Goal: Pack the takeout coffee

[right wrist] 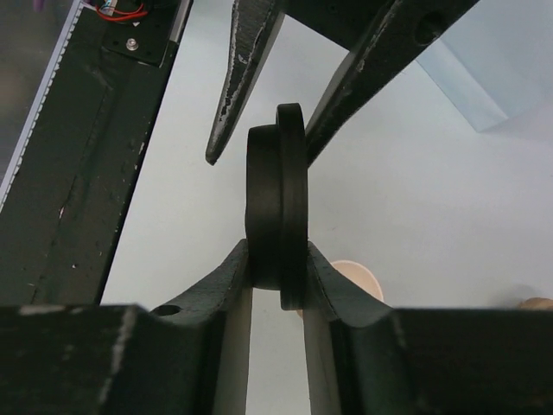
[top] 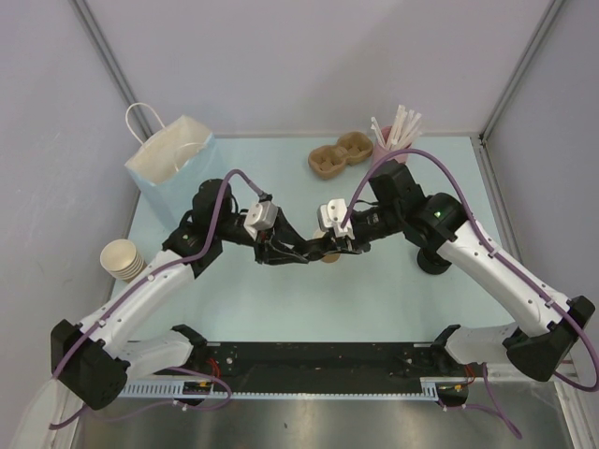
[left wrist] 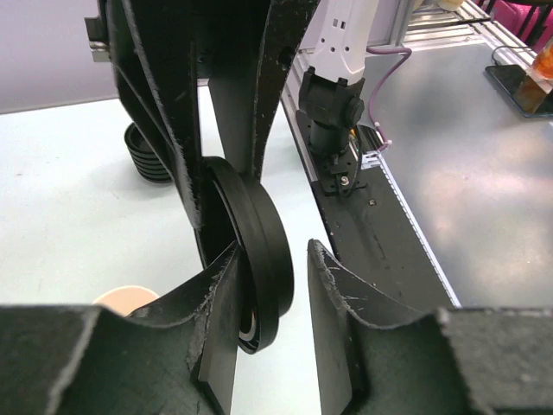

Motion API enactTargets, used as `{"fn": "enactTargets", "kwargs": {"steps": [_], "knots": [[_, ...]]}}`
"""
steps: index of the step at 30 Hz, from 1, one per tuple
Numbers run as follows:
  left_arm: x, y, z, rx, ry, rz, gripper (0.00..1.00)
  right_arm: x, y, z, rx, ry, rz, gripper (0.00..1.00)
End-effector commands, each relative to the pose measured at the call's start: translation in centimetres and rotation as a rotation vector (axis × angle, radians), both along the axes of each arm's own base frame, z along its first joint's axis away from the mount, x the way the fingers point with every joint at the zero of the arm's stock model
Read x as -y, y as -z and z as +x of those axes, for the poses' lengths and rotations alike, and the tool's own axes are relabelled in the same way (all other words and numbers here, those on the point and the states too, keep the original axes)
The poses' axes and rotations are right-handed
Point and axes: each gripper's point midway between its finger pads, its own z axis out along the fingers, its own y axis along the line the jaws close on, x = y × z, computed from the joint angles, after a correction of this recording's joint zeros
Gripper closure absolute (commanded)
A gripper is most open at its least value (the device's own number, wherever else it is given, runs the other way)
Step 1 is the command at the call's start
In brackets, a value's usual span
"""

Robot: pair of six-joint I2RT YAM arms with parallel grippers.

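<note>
The small tan paper cup [top: 329, 255] stands lidless on the table under the two grippers; its cream rim shows in the left wrist view [left wrist: 125, 298] and the right wrist view [right wrist: 359, 277]. The round black lid [right wrist: 276, 199] is held on edge above the table. My right gripper [right wrist: 276, 251] is shut on its lower rim. My left gripper [left wrist: 272, 251] is open around the same lid [left wrist: 263, 259]: one finger [left wrist: 220, 285] lies against it and the other stands apart. Both grippers [top: 320, 248] meet at the table's middle.
A light blue paper bag [top: 173, 159] stands at the back left. A stack of lidless tan cups [top: 122, 259] lies at the left. A brown cup carrier [top: 340, 154] and a pink cup of straws [top: 398, 131] are at the back. A black ribbed stack [top: 430, 262] sits by the right arm.
</note>
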Motion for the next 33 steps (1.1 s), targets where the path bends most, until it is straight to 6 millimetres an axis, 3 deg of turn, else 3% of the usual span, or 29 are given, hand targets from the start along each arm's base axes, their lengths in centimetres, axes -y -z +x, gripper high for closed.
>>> {"fn": "enactTargets", "kwargs": {"steps": [1, 3, 4, 15, 23, 33], "knots": [[-0.1, -1.5, 0.3, 0.093, -0.004, -0.053, 0.6, -0.3, -0.8, -0.5, -0.015, -0.021, 0.032, 0.77], [-0.1, -1.7, 0.7, 0.109, -0.029, -0.053, 0.57, -0.3, -0.7, -0.6, -0.023, -0.018, 0.031, 0.78], [-0.2, -1.8, 0.9, 0.121, -0.039, -0.052, 0.51, -0.2, -0.7, -0.6, -0.035, -0.014, 0.03, 0.77], [-0.3, -1.8, 3.4, 0.244, -0.173, 0.009, 0.34, -0.4, -0.3, 0.0, -0.127, 0.005, 0.046, 0.76], [0.3, -0.3, 4.2, 0.3, -0.229, 0.064, 0.34, -1.6, 0.4, 1.4, -0.191, 0.049, 0.05, 0.76], [0.4, 1.0, 4.8, 0.371, -0.267, 0.119, 0.48, -2.0, 1.5, 2.5, -0.214, 0.082, 0.03, 0.76]]}}
